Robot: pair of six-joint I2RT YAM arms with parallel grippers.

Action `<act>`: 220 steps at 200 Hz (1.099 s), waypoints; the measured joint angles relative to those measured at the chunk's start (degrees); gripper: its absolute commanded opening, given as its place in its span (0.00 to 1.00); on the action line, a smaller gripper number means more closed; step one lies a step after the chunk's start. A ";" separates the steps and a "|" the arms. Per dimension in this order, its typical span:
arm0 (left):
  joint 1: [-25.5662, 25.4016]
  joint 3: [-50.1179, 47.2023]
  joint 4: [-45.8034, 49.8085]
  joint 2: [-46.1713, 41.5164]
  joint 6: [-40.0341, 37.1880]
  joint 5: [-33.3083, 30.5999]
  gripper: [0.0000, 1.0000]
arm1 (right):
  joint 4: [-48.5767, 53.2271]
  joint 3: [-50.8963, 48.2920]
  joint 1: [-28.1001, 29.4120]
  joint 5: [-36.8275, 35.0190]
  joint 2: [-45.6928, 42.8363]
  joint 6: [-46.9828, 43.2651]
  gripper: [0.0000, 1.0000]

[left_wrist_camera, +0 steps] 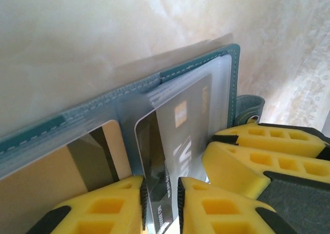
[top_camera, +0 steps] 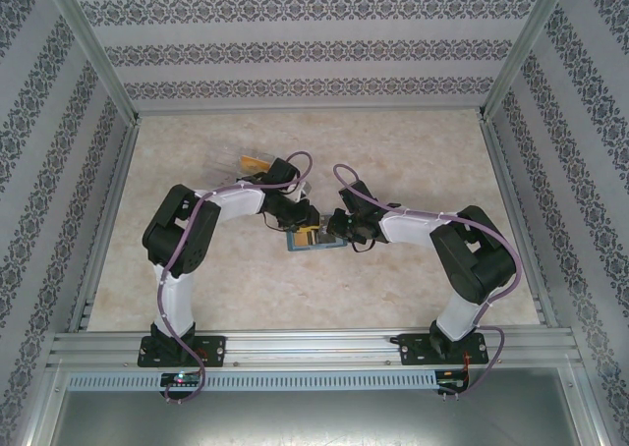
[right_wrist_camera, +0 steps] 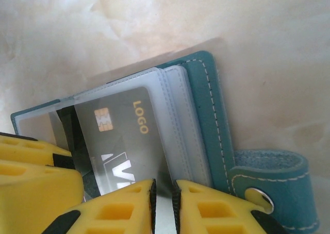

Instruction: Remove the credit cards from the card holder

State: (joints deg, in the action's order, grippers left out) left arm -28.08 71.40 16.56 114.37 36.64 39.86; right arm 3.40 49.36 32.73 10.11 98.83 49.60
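**Left pincer [left_wrist_camera: 161, 205] closing on the dark card [left_wrist_camera: 152, 162]; right pincer [right_wrist_camera: 163, 195] clamped on the wallet [right_wrist_camera: 203, 105]**

1. Loose cards [top_camera: 257, 161]. These lie on the table [top_camera: 246, 289] beyond the left arm's wrist, apart from the wallet. One is orange-gold; the others look clear or pale.

2. Left pincer. The jaws are part open and closing on the lower edge of the dark card. One yellow finger [left_wrist_camera: 108, 211] stands on each side of the card, with a gap still left between the pads and the card. The card's lower part, with a dark stripe and small print, sits bare between the pads. Its upper part lies inside a clear sleeve [left_wrist_camera: 206, 84] of the wallet.

3. Tan card [left_wrist_camera: 46, 187]. It sits in the neighbouring sleeve, just left of the dark card in the left wrist view.

4. Wallet. It lies open near the middle of the table, between the two pincers. The blue-green cover with pale stitching faces down and the clear sleeves face up. In the right wrist view the dark card shows a gold chip and the word "LOGO" through the sleeve. A clasp tab [right_wrist_camera: 273, 174] with a metal snap sticks out from the cover's right edge.

5. Right pincer. The jaws are nearly together and pinch the lower edge of the clear sleeves, just right of the left pincer. The fingers of the two pincers almost touch.
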 measured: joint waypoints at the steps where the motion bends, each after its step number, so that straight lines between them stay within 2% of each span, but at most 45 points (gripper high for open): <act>1: 0.02 -0.07 -0.07 -0.04 -0.11 0.04 0.17 | 0.00 0.00 0.00 0.00 0.00 0.00 0.21; 22: 0.39 -0.59 -0.55 -0.63 -0.50 0.48 0.08 | 0.00 0.00 0.00 0.00 0.00 0.00 0.21; 51: 0.83 -2.47 -2.49 -1.64 -0.85 0.68 0.00 | 0.00 0.00 0.00 0.02 0.00 0.00 0.21; 143: 4.59 -9.11 -4.74 -7.76 -2.71 0.85 0.00 | -0.46 -1.14 -0.79 0.92 -0.98 -0.17 0.21; 177: 6.27 -10.88 -4.79 -10.60 -3.45 0.87 0.00 | -1.57 -3.39 -1.57 2.64 -3.56 -1.51 0.34; 194: 7.28 -10.99 -4.57 -12.28 -3.93 0.96 0.00 | -3.58 -4.24 -1.88 5.55 -5.27 -2.21 0.42; 220: 9.01 -11.82 -4.63 -16.04 -4.09 2.34 0.00 | -9.16 -4.22 -1.88 11.17 -6.01 -3.02 0.49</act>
State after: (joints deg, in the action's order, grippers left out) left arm -19.07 59.57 11.92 98.32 32.56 42.19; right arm -5.76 45.15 30.85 21.28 92.82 46.59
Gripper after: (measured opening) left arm 0.050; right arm 0.458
